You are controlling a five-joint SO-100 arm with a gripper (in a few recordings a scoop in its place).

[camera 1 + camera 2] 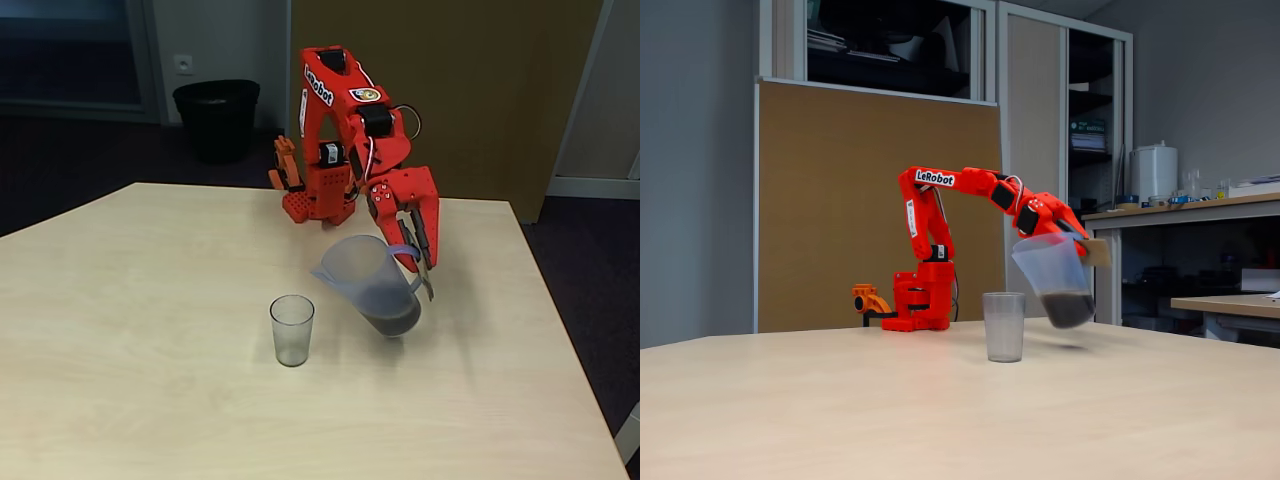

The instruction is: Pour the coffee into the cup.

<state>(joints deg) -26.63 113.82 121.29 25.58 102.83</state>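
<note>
Gripper (pixel 424 268) clamped on jug (pixel 372 280) handle; jug lifted off table (pixel 150 300), tilted toward cup (pixel 291 330). Coffee (pixel 1068 308) low in jug, cup looks empty. Step: carry/pre-pour. Next: bring spout over cup rim, tilt further, slowly.

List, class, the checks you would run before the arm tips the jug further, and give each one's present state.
1. Gripper shut on the jug handle: ok.
2. Jug lifted off the table: ok.
3. Coffee held in the jug's bottom, none spilled: ok.
4. Cup upright: ok.
5. Cup empty: ok.
6. Spout over the cup's mouth: not ok, jug sits to the right in both fixed views.
</note>
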